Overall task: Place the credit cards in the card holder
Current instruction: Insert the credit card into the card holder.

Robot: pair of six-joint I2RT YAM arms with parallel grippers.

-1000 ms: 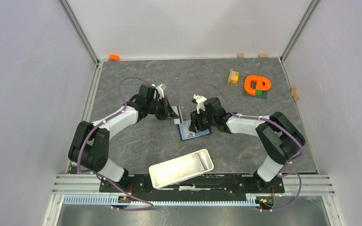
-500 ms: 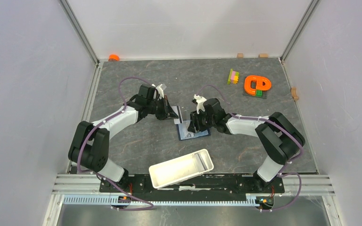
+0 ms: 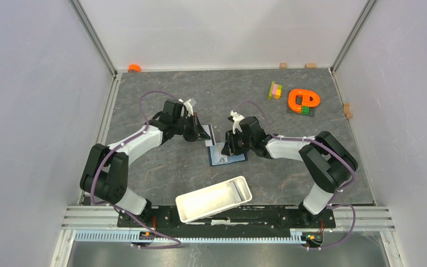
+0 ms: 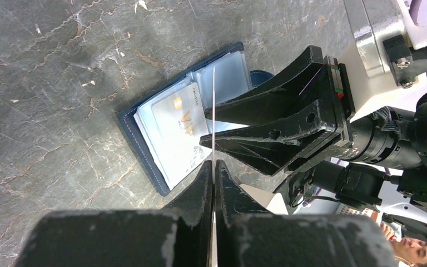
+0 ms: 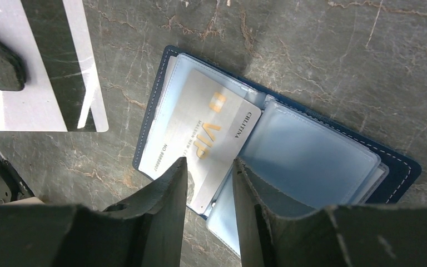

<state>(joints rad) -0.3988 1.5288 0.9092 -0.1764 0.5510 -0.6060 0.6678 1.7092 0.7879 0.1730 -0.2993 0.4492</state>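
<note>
Top external view: at left, the left tool [image 3: 202, 132] is clamped on a grey card [image 5: 55, 111], held on edge just beside the open blue wallet [image 3: 228, 157], which lies flat mid-table [image 3: 161, 161]. A second card [image 5: 205, 139], marked VIP, lies on the wallet's left half. The right tool [image 3: 231, 146] hangs over that card's near corner, its fingers narrowly apart. A white tray [image 3: 214, 199] sits nearer the arm bases.

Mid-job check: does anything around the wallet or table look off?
The white tray lies slanted across the near edge. The VIP card looks only partly seated in the open card holder, though that is hard to tell. Nothing looks damaged or spilled.
</note>
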